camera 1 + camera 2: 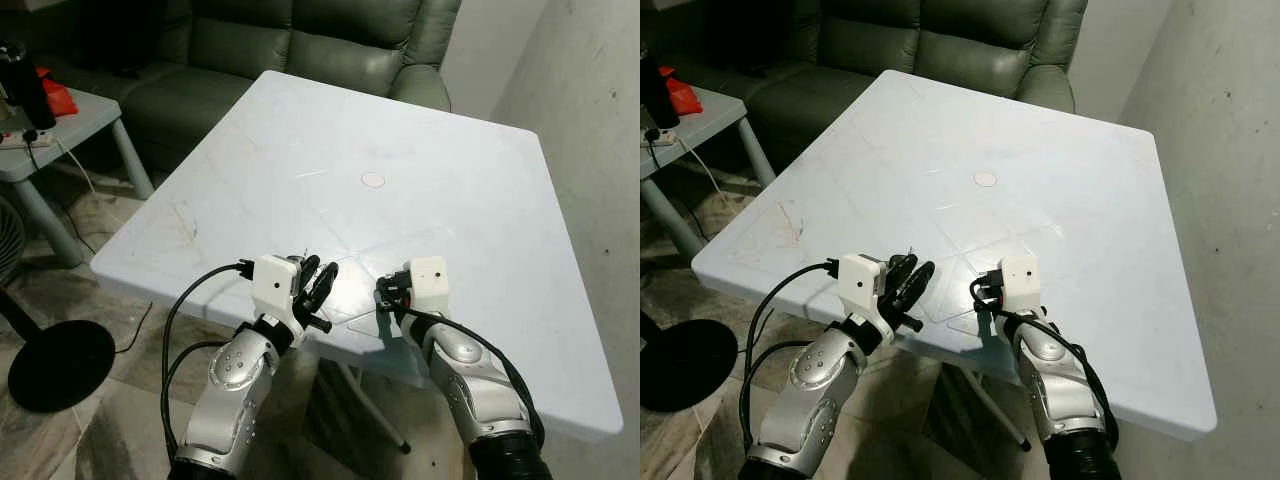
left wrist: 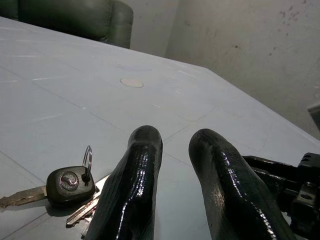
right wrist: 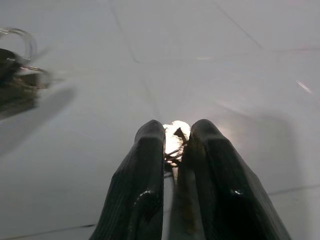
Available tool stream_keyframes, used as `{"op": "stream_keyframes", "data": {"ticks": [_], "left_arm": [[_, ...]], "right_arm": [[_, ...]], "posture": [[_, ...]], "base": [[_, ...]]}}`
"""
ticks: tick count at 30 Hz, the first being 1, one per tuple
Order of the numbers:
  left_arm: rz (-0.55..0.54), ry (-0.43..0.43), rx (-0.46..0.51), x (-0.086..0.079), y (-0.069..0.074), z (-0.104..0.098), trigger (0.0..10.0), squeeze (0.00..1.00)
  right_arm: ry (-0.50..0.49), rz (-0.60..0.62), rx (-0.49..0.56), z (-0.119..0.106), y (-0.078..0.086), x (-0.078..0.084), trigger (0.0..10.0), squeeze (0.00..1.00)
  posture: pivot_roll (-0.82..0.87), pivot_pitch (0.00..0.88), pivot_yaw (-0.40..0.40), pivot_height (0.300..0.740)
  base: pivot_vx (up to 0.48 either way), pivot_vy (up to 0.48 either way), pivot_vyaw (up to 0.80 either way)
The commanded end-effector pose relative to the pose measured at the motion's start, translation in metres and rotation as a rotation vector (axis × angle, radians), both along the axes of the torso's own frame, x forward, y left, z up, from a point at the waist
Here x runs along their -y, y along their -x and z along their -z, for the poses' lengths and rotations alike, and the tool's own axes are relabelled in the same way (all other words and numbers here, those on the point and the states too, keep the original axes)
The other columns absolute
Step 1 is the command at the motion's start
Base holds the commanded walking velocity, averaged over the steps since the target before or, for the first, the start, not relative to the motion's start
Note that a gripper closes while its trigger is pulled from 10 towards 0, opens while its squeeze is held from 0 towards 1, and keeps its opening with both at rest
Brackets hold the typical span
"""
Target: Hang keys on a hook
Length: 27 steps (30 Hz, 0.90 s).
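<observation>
Keys (image 2: 65, 187) (black fob, ring upright) are lying on the pale worktop (image 1: 400, 150) just beside the left gripper (image 2: 172, 145), whose fingers are standing apart, holding nothing; near the keys, the right gripper (image 3: 172, 134) is resting nearly closed, empty.

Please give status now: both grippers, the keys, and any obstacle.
Left gripper open, low over the table, beside the keys. Right gripper nearly shut, holding nothing, close by. Keys flat on table, not grasped. No hook seen.
</observation>
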State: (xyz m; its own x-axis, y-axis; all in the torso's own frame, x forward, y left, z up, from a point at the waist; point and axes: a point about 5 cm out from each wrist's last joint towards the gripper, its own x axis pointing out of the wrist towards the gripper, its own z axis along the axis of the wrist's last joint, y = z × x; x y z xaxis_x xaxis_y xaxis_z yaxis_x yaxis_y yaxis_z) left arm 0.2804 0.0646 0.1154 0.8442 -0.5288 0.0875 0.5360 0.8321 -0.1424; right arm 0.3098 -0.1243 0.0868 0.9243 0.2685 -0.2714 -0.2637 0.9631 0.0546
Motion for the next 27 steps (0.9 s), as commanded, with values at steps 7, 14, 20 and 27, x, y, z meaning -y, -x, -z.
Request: {"op": "stream_keyframes", "data": {"ticks": [7,14,20,27], "left_arm": [[-0.002,0.007,0.014,0.0013,0.0002,-0.0045,10.0,0.0],[-0.002,0.007,0.015,0.0013,-0.0003,-0.0049,10.0,0.0],[-0.002,0.007,0.016,0.0015,0.0,-0.005,10.0,0.0],[-0.003,0.007,0.015,0.0014,0.0001,-0.0052,10.0,0.0]], "right_arm": [[-0.083,-0.021,0.015,-0.0025,0.0019,0.0061,10.0,1.0],[-0.036,-0.049,0.005,-0.0001,0.0033,0.0031,10.0,0.0],[0.008,-0.047,-0.001,0.0027,0.0036,0.002,10.0,0.0],[0.067,-0.018,-0.008,0.0054,0.0053,0.0017,10.0,0.0]], "posture": [[-0.03,0.074,-0.118,0.74],[-0.03,0.073,-0.12,0.74],[-0.03,0.073,-0.118,0.74],[-0.03,0.079,-0.119,0.74]], "base": [[0.0,0.0,0.0],[0.0,0.0,0.0],[0.0,0.0,0.0],[0.0,0.0,0.0]]}}
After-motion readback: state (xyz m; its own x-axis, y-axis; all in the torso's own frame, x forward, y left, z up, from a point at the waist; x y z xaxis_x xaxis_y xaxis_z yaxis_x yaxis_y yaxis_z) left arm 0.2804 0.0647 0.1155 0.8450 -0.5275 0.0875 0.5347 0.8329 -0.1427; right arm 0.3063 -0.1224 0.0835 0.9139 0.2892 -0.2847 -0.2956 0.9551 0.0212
